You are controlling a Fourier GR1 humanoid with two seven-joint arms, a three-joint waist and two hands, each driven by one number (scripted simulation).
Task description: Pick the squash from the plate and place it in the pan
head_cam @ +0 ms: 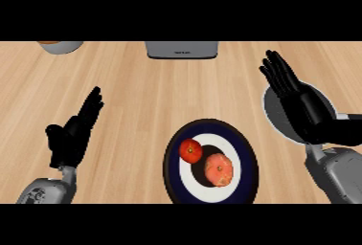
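Two grey forearms are ending in black hands.
The left hand (71,136) and right hand (302,106) are showing matte black fingers (90,103); rounded, smooth grey forearm casings are catching soft light.

We take this for a kitchen: a pale wooden counter (155,95) carries a dark-rimmed plate (244,143) with produce, a pan (272,115) and a grey appliance (182,49).

single head view, looking steeply down on the wooden counter (141,95) — forearms entering from the lower edge
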